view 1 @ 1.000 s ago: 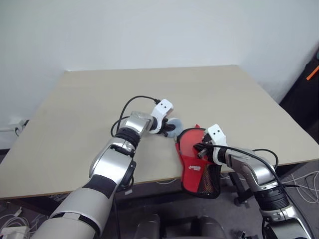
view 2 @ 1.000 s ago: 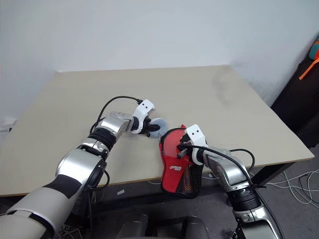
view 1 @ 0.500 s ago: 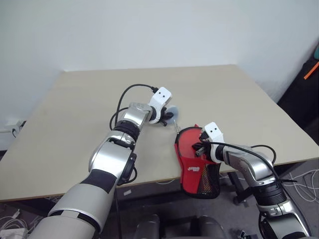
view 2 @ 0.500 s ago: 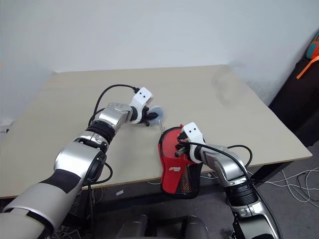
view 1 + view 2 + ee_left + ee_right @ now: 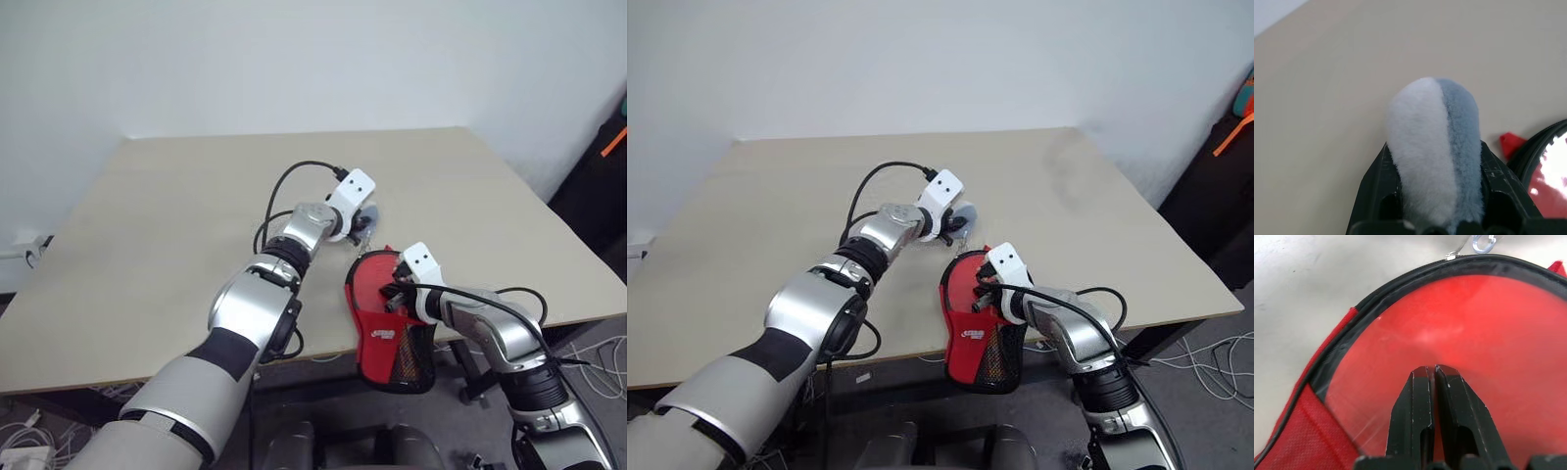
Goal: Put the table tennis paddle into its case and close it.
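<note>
**Left jaws on a fluffy pom-pom, right jaws shut on the case window**

My left gripper [image 5: 1437, 196] has its jaws partly apart and clamped on a soft fluffy ball [image 5: 1435, 147], half white and half grey, which fills the gap between the two black fingers [image 5: 1376, 191]. In the head views this gripper sits above the middle of the bench [image 5: 147, 245], just beyond the far end of the case [image 5: 384, 313], with the ball poking out past the fingertips. A black cable loops over that wrist.

My right gripper [image 5: 1434, 374] has its jaws closed tight, fingertips together, pressing on the clear window of the case with nothing held between them. Red shows through the window under my fingertips; I cannot tell whether that is the table tennis paddle's rubber face or the case's own panel, so I cannot say where the paddle is.

The case lies at the near right edge of the bench, its black mesh end hanging over the edge toward me. Its black zip edge curves round the far end, with a small metal zip pull [image 5: 1483, 242] on it, linked to the fluffy ball. A small red tab [image 5: 1511, 143] sticks out beside that edge, near the ball.

At the far right, off the bench, stands a dark bag with an orange strap [image 5: 613, 143].
</note>
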Available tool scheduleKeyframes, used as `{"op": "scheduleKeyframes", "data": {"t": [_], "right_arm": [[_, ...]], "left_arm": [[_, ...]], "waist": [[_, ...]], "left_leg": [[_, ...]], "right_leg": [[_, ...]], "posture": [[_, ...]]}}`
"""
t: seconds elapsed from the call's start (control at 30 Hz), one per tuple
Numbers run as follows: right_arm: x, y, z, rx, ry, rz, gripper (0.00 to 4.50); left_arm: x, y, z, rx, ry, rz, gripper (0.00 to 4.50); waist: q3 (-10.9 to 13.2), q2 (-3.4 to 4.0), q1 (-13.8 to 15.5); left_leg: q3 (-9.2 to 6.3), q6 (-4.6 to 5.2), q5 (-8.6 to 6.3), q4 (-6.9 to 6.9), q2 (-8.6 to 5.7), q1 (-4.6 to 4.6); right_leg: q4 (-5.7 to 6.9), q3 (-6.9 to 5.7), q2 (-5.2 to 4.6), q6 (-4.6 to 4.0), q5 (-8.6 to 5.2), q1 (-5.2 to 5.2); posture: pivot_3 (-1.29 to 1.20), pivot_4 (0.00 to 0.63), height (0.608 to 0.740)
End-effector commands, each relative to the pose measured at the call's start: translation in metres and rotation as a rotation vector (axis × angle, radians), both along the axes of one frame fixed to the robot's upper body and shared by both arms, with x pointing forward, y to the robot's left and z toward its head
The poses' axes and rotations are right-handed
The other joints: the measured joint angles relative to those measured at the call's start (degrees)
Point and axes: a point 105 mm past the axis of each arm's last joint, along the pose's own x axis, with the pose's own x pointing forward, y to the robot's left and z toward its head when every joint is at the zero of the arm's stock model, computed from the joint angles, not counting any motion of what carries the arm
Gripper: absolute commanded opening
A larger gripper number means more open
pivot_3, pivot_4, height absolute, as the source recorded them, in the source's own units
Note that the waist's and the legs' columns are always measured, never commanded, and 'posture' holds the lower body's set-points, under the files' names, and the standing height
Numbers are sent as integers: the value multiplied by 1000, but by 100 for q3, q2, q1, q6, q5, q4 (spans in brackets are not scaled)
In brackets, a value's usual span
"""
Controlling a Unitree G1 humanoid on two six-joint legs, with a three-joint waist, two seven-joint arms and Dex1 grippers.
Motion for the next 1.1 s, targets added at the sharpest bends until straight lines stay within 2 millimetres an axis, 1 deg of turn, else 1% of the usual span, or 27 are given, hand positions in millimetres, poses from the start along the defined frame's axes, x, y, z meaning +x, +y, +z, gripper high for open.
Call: {"op": "scheduleKeyframes", "data": {"t": [0.03,0.13,0.23,0.33,0.53,0.6,0.77,0.9,1.0,1.1], "right_arm": [[-26,-2,-36,-49,172,1,238],[-29,-1,-35,-46,168,-1,238],[-31,-1,-36,-44,164,-8,238],[-33,1,-35,-40,161,-7,238],[-32,2,-35,-36,158,-13,238],[-32,2,-35,-37,157,-14,238],[-32,3,-35,-38,153,-13,238],[-30,3,-35,-40,147,-11,238],[-28,3,-35,-44,142,-6,238],[-26,5,-34,-45,135,-2,238]], "left_arm": [[8,-20,45,-20,-175,-8,1462],[7,-26,46,-19,-194,-7,1462],[3,-41,49,-32,-227,-24,1462],[-1,-50,49,-47,-239,-34,1462],[-21,-82,40,-43,-227,-186,1462],[-28,-90,37,-40,-223,-248,1462],[-41,-99,25,-27,-212,-363,1462],[-48,-102,21,-65,-167,-411,1462],[-52,-103,19,-74,-148,-454,2122],[-56,-103,20,-103,-119,-504,3165]], "waist": [[0,0,0],[0,0,4],[0,0,8],[0,0,12],[0,0,12],[0,0,12],[0,1,13],[0,1,13],[0,1,11],[0,1,-6]], "left_leg": [[0,0,0,0,0,0],[-1,1,-1,0,0,0],[-1,2,-1,0,-1,0],[-1,4,-2,0,-1,-1],[-1,4,-3,-1,-1,-1],[-1,4,-3,-1,-1,-1],[-1,4,-3,-2,-1,-1],[-2,5,-3,-2,-1,-1],[-2,5,-4,-1,-1,-1],[-2,5,-4,-2,1,0]], "right_leg": [[0,0,0,0,0,0],[-2,-1,-2,1,0,1],[-3,-1,-3,1,0,2],[-6,-2,-5,1,0,2],[-7,-3,-4,-1,-1,2],[-8,-3,-4,-2,-2,2],[-9,-4,-5,-5,-3,3],[-9,-4,-5,-5,-3,3],[-9,-4,-5,-5,-3,4],[-9,-4,-4,-5,-3,3]], "posture": [[0,0,724],[0,0,724],[0,0,724],[0,0,724],[0,0,724],[0,0,724],[0,0,724],[0,0,724],[0,0,724],[0,0,724]]}}
